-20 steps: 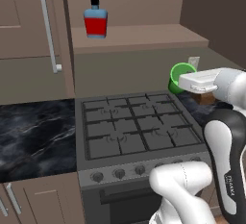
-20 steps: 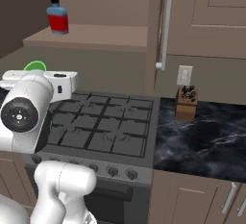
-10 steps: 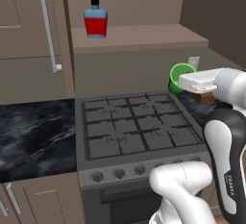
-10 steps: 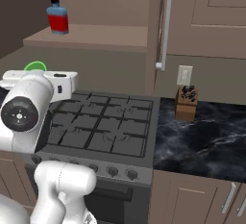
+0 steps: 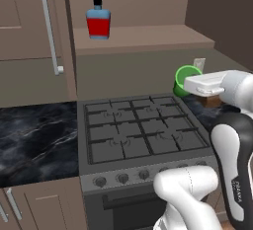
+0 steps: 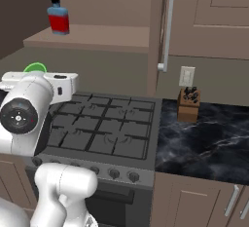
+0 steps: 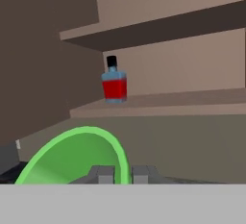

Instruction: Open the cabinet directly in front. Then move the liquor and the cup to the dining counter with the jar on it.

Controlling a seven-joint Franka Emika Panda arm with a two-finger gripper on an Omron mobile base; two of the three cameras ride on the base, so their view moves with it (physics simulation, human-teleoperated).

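The cabinet (image 5: 143, 39) stands open, its door (image 5: 29, 21) swung left with a long silver handle (image 5: 49, 26). The liquor (image 5: 98, 19) stands upright on the cabinet's shelf, a pale blue bottle with a red label and black cap, also seen as the liquor (image 6: 58, 19) and the liquor (image 7: 114, 84). My gripper (image 7: 122, 174) is shut on the rim of the green cup (image 7: 72, 158). I hold the cup (image 5: 184, 78) in the air over the stove's right rear corner, below and right of the shelf. The dining counter and the jar are out of view.
A grey stove (image 5: 133, 130) sits below the cabinet. Black marble worktop (image 5: 34, 140) flanks it on the left, and worktop (image 6: 209, 143) on the right carries a knife block (image 6: 188, 104) under a wall outlet (image 6: 186, 76). The right cabinet door (image 6: 209, 16) hangs beside its handle (image 6: 168, 26).
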